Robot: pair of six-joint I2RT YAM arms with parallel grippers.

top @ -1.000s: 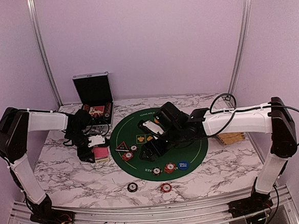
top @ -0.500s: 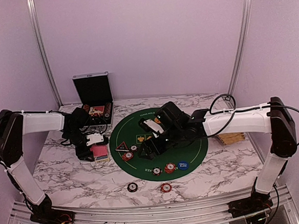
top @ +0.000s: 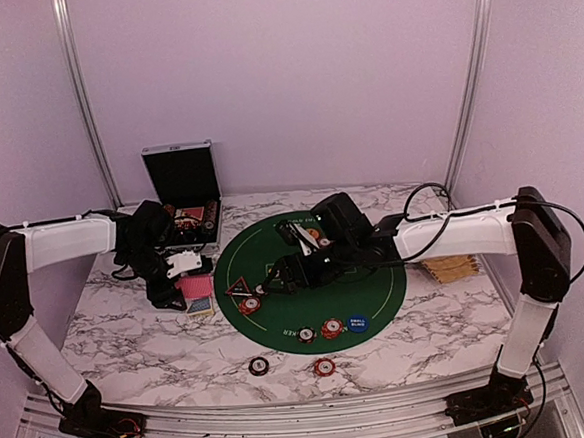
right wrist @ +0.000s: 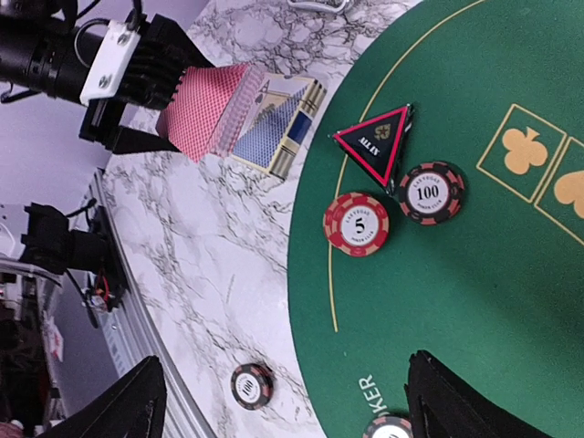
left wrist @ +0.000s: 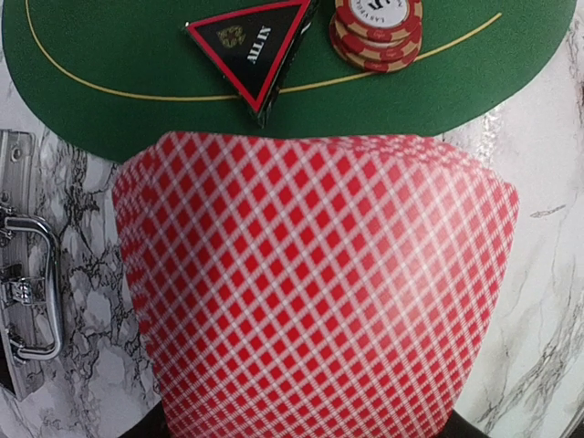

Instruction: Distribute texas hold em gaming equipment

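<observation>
- Since a second ago the left gripper (top: pixel 181 283) has lifted the cards (top: pixel 192 284) off the marble. They now hang tilted above a blue card box (top: pixel 200 306) that they covered before.
- The right gripper (top: pixel 286 276) has moved only a little over the green mat (top: pixel 377 293).
- The chips and markers lie where they did.
- The cards sit in the left jaws as a slightly fanned pack, red-diamond backs up (left wrist: pixel 301 301), just off the mat's left edge (left wrist: pixel 109 100).
- Just beyond them on the mat are the triangle marker (left wrist: pixel 251 46) and the red chips (left wrist: pixel 376 27).
- In the right wrist view the triangle marker (right wrist: pixel 376 141), red chips (right wrist: pixel 356 222) and a black chip (right wrist: pixel 431 192) lie ahead of the right gripper (right wrist: pixel 283 411), apart from its fingers (right wrist: pixel 123 411).
- Another black chip (right wrist: pixel 251 385) lies on the marble off the mat.
- The left jaws hold the cards by their two sides.
- The right jaws stand wide apart, with nothing between them and touching nothing.
</observation>
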